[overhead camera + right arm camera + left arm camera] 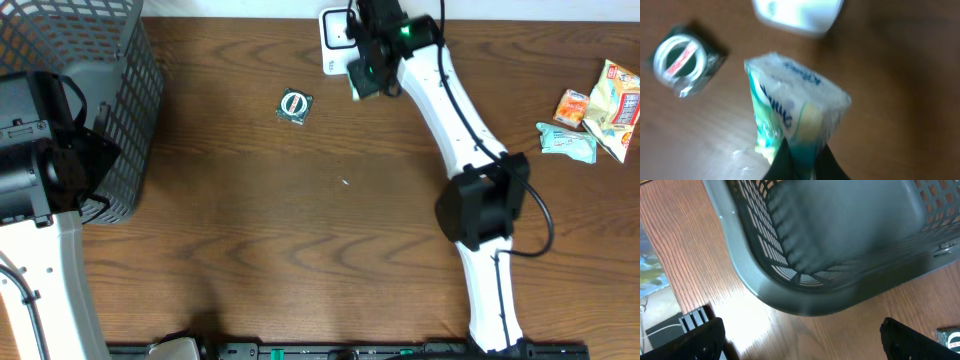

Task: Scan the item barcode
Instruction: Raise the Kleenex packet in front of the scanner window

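1. Green-and-white soft tissue packet (790, 110) risk: it is pinched only at one thin end, so the limp wrapper could twist or slip and the barcode miss the white scanner block (797, 15).
2. Packet clamped in right claw (796, 162), sticking out past the tips, just beside the scanner.
3. Left claw (802, 347) wide, empty, by grey mesh basket (790, 255).

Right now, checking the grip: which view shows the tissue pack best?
Right wrist: the tissue pack is at the centre of the frame, pinched by the right gripper. Overhead shows only a sliver beneath that gripper; left wrist shows none.
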Robot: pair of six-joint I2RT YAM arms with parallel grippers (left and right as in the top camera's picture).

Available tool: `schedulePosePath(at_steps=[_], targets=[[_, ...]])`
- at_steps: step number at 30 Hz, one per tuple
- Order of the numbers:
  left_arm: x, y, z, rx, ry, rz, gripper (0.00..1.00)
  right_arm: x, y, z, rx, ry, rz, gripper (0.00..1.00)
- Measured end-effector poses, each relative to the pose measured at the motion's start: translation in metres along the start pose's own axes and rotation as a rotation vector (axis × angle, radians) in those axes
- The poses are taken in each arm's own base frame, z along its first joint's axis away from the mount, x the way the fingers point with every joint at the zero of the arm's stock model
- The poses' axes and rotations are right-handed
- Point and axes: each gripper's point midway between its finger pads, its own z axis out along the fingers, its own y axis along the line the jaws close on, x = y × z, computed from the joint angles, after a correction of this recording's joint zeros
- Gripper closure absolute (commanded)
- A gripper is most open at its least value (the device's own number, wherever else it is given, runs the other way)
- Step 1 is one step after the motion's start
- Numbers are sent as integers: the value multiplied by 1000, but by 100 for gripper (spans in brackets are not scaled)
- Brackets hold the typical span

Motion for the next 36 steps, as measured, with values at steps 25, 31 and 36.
schedulePosePath(at_steps=[25, 31, 36], targets=[[0, 0, 0, 0, 0, 0, 2, -107, -10, 34, 358, -327, -599, 99], [0, 0, 0, 0, 0, 0, 2, -103, -7, 38, 366, -295, -675, 99], [0, 0, 0, 0, 0, 0, 2, -96, -11, 41, 360, -268, -661, 99]])
